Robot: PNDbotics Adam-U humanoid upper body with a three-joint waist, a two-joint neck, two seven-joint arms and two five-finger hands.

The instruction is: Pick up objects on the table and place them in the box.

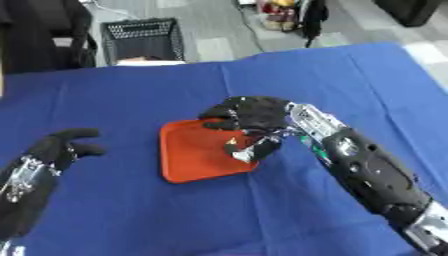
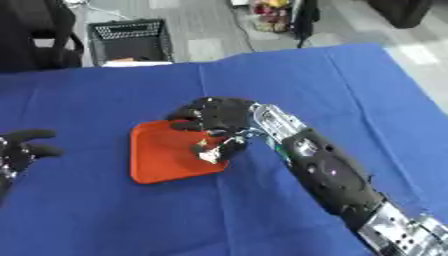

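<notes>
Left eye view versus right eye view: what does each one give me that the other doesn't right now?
Only the left eye view shows the left hand with its forearm; in the right eye view it is cut off at the edge. Only the right eye view shows more of the right arm down to the silver joint near the lower right corner. Both show the right hand curled over the right edge of the orange tray on the blue tablecloth, a small light thing under its fingers that I cannot identify, and the black crate on the floor beyond.
</notes>
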